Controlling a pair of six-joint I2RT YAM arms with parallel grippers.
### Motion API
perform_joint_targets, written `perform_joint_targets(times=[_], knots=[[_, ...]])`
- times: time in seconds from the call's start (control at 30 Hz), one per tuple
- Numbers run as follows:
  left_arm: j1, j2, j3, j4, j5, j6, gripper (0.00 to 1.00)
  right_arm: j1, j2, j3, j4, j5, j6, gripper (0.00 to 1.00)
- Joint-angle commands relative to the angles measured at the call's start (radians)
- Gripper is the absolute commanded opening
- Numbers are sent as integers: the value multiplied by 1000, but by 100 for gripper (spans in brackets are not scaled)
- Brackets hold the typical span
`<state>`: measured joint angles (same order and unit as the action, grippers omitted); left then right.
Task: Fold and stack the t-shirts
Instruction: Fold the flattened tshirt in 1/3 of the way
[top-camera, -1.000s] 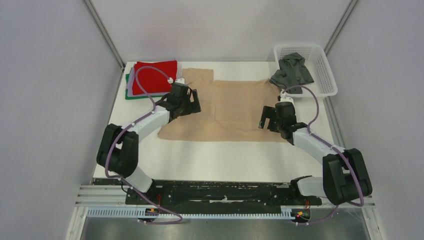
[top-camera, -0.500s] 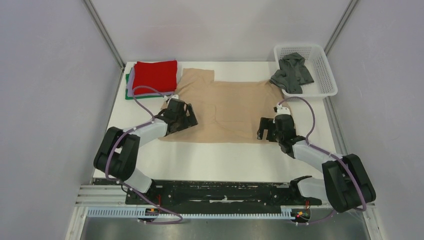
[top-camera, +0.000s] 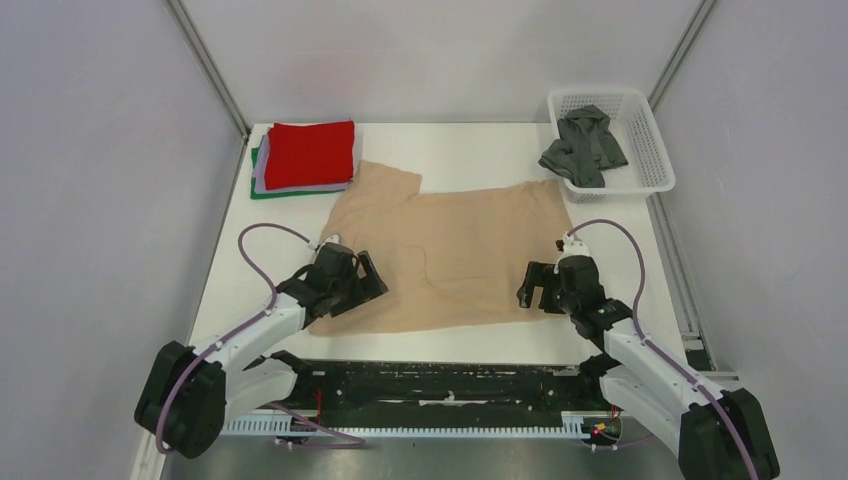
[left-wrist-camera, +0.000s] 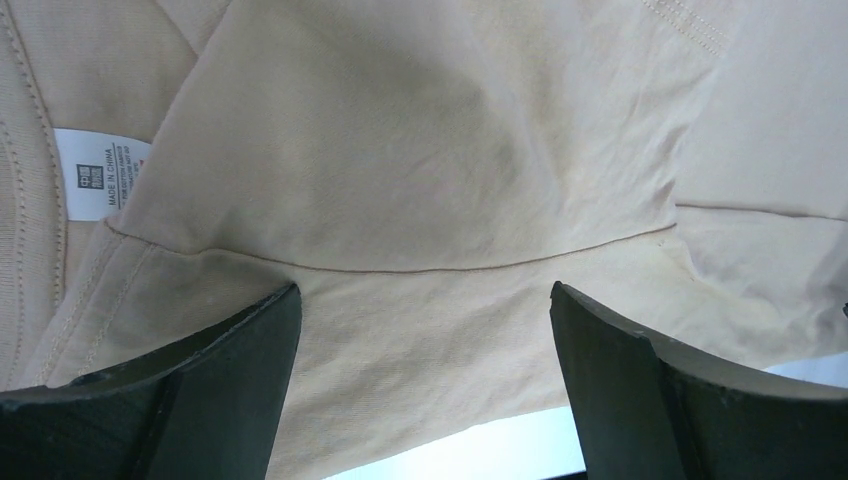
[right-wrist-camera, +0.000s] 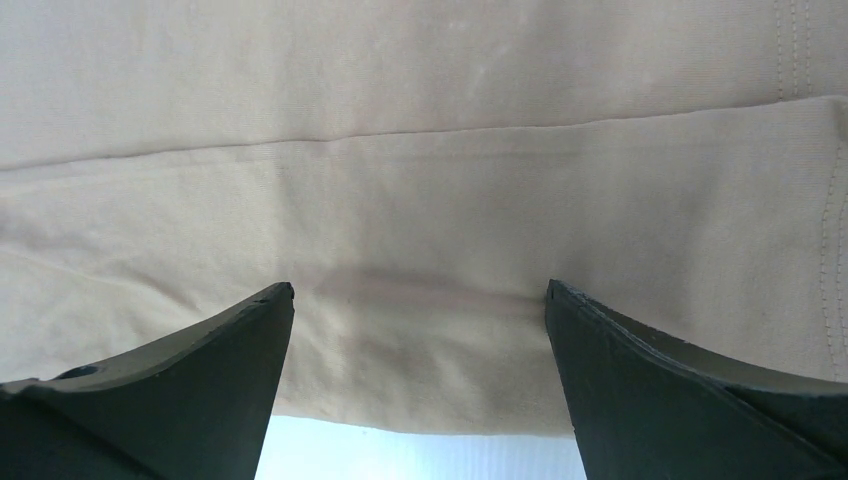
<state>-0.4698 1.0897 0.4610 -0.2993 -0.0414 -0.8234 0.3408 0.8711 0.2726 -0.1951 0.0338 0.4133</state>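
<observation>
A tan t-shirt is spread flat on the white desk, with one long edge lying close to the near side. The left tool is placed over the shirt's near left corner, and the right tool over its near right edge. In both wrist views the fingers are seen held wide apart, with tan cloth filling the gap between them and nothing clamped. Whether the fingertips are pressed onto the cloth cannot be told. A white label is seen on the cloth in the left wrist view. At the far left corner a folded red t-shirt is stacked on a lavender t-shirt, with a green t-shirt underneath. A dark grey t-shirt is heaped in a white mesh basket at the far right corner.
</observation>
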Motion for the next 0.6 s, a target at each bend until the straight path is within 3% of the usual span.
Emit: perform_joint_targets(times=[0.0, 0.2, 0.57], knots=[[-25, -65, -40, -205, 10, -95, 100, 62, 21, -28, -400, -56, 148, 98], [-38, -114, -41, -298, -20, -116, 100, 80, -27, -56, -479, -85, 185, 98], [-40, -153, -13, -324, -61, -112, 100, 178, -56, -16, -688, -194, 183, 98]])
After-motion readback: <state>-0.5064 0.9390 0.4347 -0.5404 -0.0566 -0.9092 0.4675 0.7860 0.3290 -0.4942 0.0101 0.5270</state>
